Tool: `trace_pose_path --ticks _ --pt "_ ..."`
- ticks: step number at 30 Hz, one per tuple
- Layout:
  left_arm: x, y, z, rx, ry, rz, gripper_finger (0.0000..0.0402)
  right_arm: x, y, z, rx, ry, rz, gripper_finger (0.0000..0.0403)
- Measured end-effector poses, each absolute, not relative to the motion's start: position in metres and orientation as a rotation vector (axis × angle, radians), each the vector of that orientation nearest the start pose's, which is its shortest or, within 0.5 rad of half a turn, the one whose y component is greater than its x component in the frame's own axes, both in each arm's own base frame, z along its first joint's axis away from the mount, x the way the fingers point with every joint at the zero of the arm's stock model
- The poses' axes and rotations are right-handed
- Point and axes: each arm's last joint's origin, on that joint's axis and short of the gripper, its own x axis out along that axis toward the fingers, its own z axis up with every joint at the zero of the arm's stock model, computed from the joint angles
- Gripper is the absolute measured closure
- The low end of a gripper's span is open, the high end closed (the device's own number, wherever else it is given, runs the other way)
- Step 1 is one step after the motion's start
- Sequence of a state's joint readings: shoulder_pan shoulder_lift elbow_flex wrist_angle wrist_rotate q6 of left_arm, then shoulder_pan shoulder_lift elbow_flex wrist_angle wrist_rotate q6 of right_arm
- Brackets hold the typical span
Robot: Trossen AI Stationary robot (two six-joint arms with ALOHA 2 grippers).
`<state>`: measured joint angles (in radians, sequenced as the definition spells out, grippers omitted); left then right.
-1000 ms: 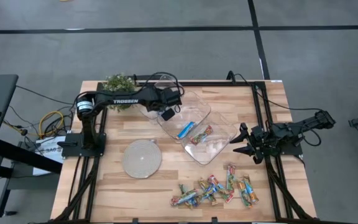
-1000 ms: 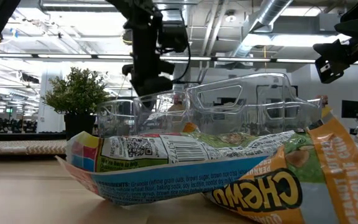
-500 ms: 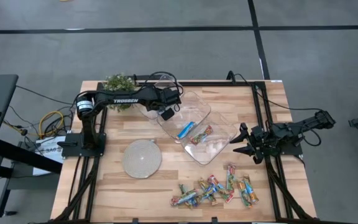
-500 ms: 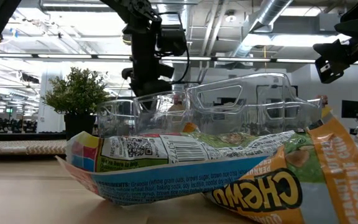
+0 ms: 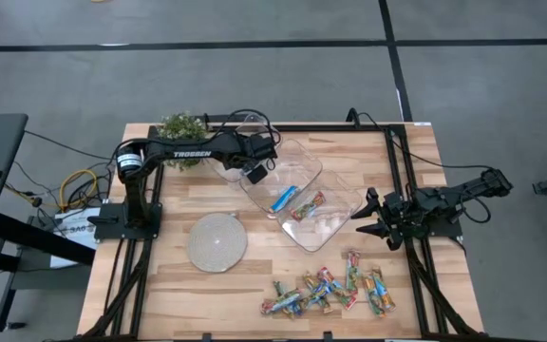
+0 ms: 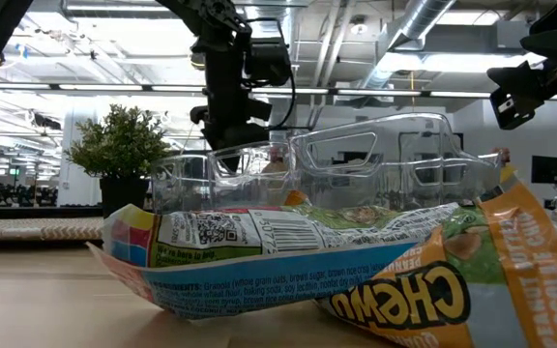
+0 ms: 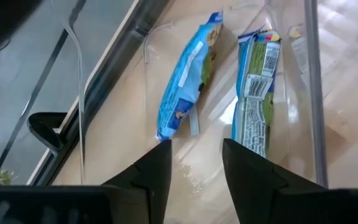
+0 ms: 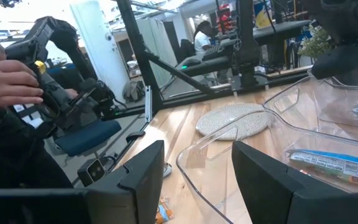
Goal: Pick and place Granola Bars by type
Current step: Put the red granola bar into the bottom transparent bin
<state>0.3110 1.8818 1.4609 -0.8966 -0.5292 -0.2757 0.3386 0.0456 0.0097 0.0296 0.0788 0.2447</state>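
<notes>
Compared with a second ago, the left gripper (image 5: 255,174) has opened wider; the bars, the trays and the right arm have not shifted. The left arm reaches from its base at the desk's (image 5: 169,285) left side across toward the middle, wrist bent down over the rear tray. In the left wrist view its fingers (image 7: 157,168) stand apart with nothing between them, hanging just above a blue-and-white bar (image 7: 188,81) and a multicoloured bar (image 7: 253,93), which lie side by side on the tray floor, near each other but not touching. From above, two other bars (image 5: 295,200) show, one each in the middle and front trays.

The right gripper (image 5: 369,223) waits at the desk's right edge, pointing at the front tray's right corner, fingers (image 8: 143,171) spread wide and empty.

The remaining granola bars (image 5: 329,290) lie in a loose cluster on the desk's front edge, to the right of centre. A round grey disc (image 5: 216,241) rests left of the front tray, and a small potted plant (image 5: 182,128) stands at the rear left. Two more clear trays sit behind the front one. In the right wrist view, a person's hand (image 8: 8,78) shows beyond the desk.
</notes>
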Motion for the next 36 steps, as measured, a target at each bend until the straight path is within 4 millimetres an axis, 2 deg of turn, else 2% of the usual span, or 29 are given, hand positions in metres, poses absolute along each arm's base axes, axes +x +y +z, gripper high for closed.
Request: trace_pose_path --ticks 10,15,21,26,36 --pt "0.344 0.111 0.257 -0.115 1.069 0.897 0.0264 0.095 0.031 0.166 0.242 0.038 0.258 0.0219" --pt "0.338 0.090 0.283 -0.153 0.953 0.875 0.0264 0.095 0.031 0.166 0.242 0.038 0.258 0.0219" --pt "0.332 0.055 0.314 -0.147 0.813 0.774 0.0264 0.095 0.031 0.166 0.242 0.038 0.258 0.0219" --pt "0.330 0.018 0.330 -0.146 0.748 0.603 0.0264 0.095 0.031 0.166 0.242 0.038 0.258 0.0219" --pt "0.332 -0.056 0.338 -0.178 0.742 0.084 0.0264 0.095 0.031 0.166 0.242 0.039 0.258 0.0219"
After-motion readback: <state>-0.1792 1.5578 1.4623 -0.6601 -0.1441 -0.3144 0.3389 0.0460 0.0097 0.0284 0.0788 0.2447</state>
